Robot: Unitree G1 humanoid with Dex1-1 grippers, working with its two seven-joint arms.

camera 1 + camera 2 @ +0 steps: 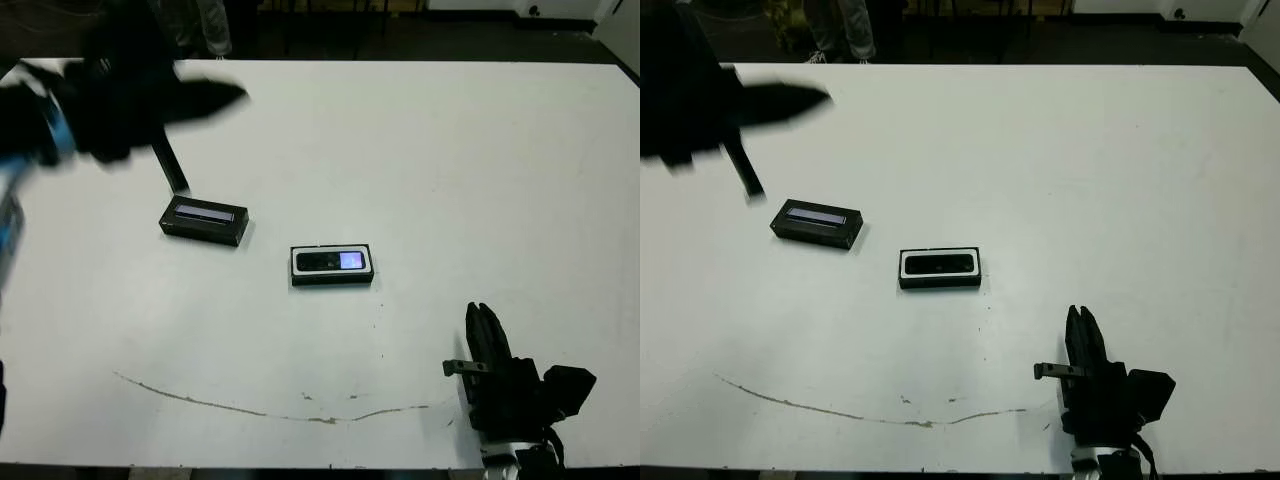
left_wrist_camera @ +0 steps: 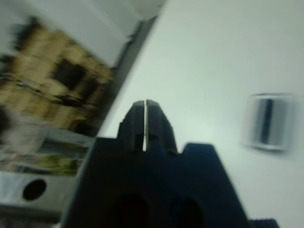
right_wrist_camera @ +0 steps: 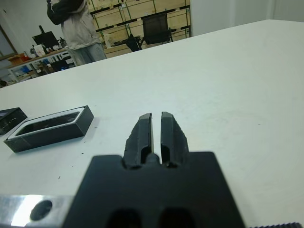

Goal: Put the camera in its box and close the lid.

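1. Left eye view shows the white table [image 1: 450, 180] with the box [image 1: 332, 264] near its middle, and the camera [image 1: 330, 262] already lying inside it, its small bluish screen facing up within the white lining.
2. The lid [image 1: 204, 221] rests flat on the table just to the left of the box and a little farther from the robot, apart from it, with its grey window strip facing up. It has not been fitted.
3. The left gripper [image 2: 144, 110] is raised over the far left of the table, badly blurred in the head views; its wrist view shows the jaws clenched together with nothing between them.
4. A thin dark bar [image 1: 170, 165] slants from under the blurred left arm towards the lid; whether it is part of the arm or something else cannot be told.
5. The right gripper [image 3: 156, 124] sits low at the near right edge of the table, well apart from the box, jaws pressed shut and empty.
6. As a judgement, the first half of the task looks done: the camera is in its box. What remains is taking up the lid, carrying it over the box and seating it.
7. A person [image 3: 76, 21] stands beyond the table in the right wrist view.
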